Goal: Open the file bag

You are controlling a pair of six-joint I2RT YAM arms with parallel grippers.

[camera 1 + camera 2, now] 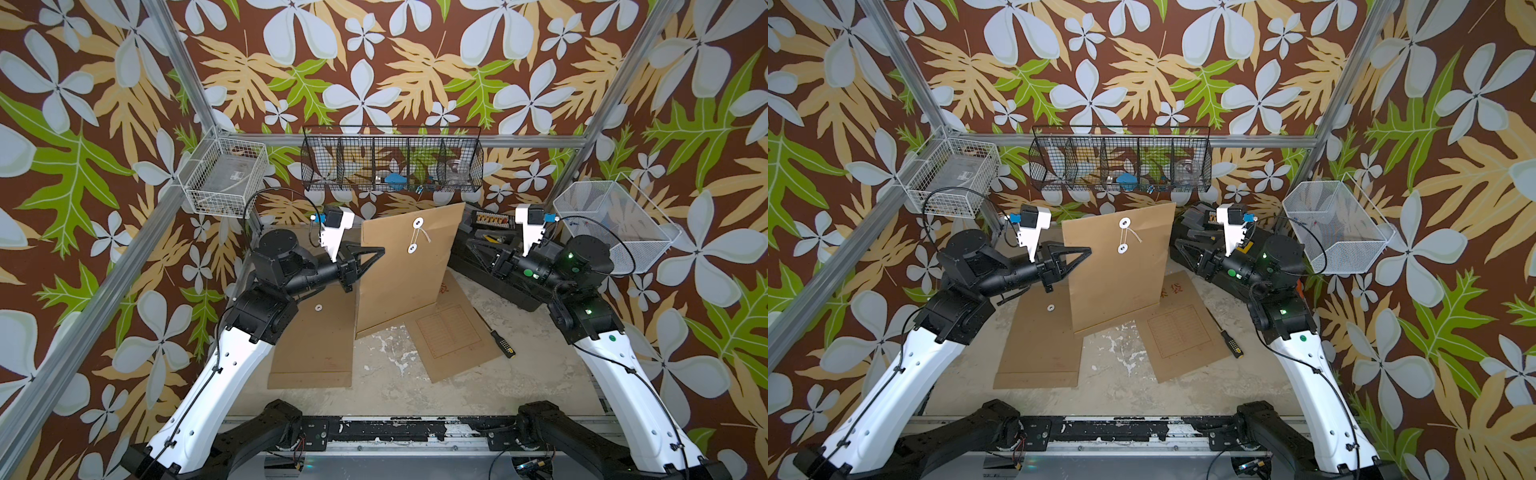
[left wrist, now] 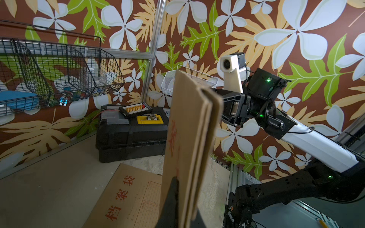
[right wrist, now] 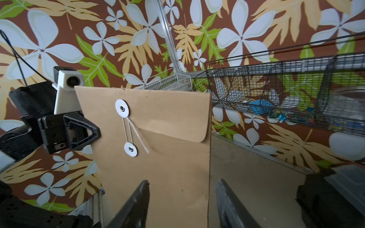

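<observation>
A brown paper file bag point(image 1: 399, 270) point(image 1: 1117, 274) stands upright over the middle of the table, flap down. String runs between its two white discs point(image 3: 122, 108) point(image 3: 130, 149). My left gripper point(image 1: 374, 251) point(image 1: 1086, 251) is shut on the bag's left edge. In the left wrist view the bag point(image 2: 189, 128) shows edge-on, pinched by that gripper point(image 2: 184, 197). My right gripper point(image 3: 183, 181) is open by the bag's right edge, which its fingers point(image 3: 145, 187) haven't reached yet. In both top views this gripper point(image 1: 478, 249) point(image 1: 1187, 251) is dark against the toolbox.
Two more file bags lie flat, one at the left point(image 1: 311, 345) and one at the right point(image 1: 453, 340). A screwdriver point(image 1: 498, 338) lies beside the right one. A black toolbox point(image 1: 490, 232) stands back right. Wire baskets hang at the back point(image 1: 392, 164), left point(image 1: 224, 176) and right point(image 1: 611, 224).
</observation>
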